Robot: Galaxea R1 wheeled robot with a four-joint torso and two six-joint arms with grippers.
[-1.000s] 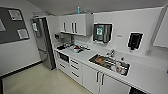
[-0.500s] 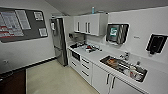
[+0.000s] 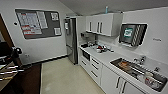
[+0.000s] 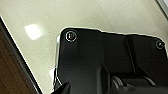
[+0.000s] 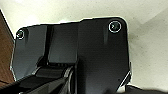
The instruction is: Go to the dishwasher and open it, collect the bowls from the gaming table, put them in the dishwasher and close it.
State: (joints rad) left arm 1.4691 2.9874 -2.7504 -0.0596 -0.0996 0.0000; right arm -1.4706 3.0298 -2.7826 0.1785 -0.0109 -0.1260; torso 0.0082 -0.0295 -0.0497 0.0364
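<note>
I am facing a kitchenette in the head view. A white counter point(image 3: 105, 58) runs along the right wall, with white drawers and doors below it. Under the counter, next to the tall steel fridge point(image 3: 71, 40), sits a darker panel point(image 3: 86, 55). It is too blurred to tell whether this is the dishwasher. The bowls are out of view. Both wrist views look past the robot's dark plate down at pale floor point(image 4: 100, 15) point(image 5: 147, 50).
A steel sink point(image 3: 138, 72) holding dishes is set into the counter at the near right. White wall cabinets point(image 3: 102, 23) and a dark dispenser point(image 3: 131, 33) hang above. A notice board point(image 3: 37, 22) covers the left wall. A table with silver rods point(image 3: 8, 72) and brown flooring point(image 3: 28, 80) lie at the left.
The whole head view has shifted because the camera turned left. The fridge and counter have slid right in the picture, and the notice board now shows large.
</note>
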